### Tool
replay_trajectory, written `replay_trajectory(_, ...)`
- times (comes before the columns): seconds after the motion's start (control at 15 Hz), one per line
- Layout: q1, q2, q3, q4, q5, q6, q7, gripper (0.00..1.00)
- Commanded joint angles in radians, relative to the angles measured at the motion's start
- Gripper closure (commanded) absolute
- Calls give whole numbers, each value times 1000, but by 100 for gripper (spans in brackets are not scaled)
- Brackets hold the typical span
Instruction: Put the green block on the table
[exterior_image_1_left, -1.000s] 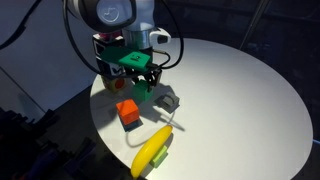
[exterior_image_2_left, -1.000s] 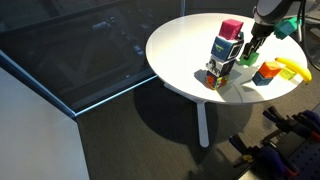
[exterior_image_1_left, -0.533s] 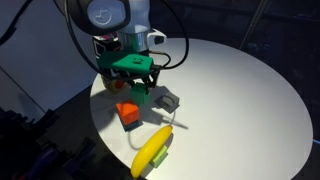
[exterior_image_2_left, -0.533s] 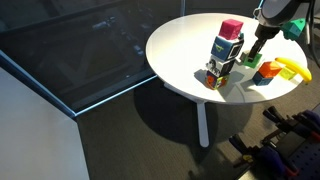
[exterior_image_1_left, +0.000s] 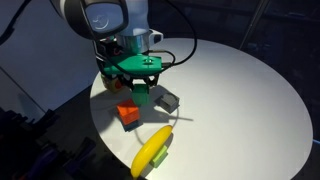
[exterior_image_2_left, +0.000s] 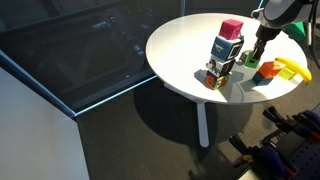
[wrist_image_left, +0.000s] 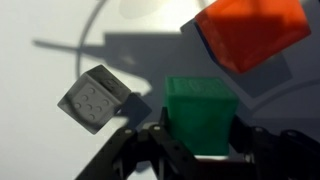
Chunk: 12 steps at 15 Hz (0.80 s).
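Fingers (wrist_image_left: 243, 138) clamped on one green block (wrist_image_left: 200, 112); one grey cube (wrist_image_left: 93, 98), one orange block (wrist_image_left: 250, 30) on the table

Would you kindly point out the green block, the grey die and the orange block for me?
green block (wrist_image_left: 200, 108): wrist view, middle of its facing side.
grey die (wrist_image_left: 92, 99): wrist view, its dotted face.
orange block (wrist_image_left: 250, 28): wrist view, its broad face.

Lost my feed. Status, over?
Pincer shut on green cube-shaped block. Block low over white round table; contact unclear. Grey dotted cube, orange block close beside.
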Motion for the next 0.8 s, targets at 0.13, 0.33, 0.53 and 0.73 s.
replay_trajectory(0.13, -22, -37, 36, -67, 23, 61, -120, 71)
replay_trajectory(0.33, -25, -40, 49, -94, 30, 88, -153, 71)
replay_trajectory(0.53, -30, -39, 59, -111, 41, 100, -184, 71)
replay_trajectory(0.73, -34, -39, 60, -124, 46, 102, -208, 71)
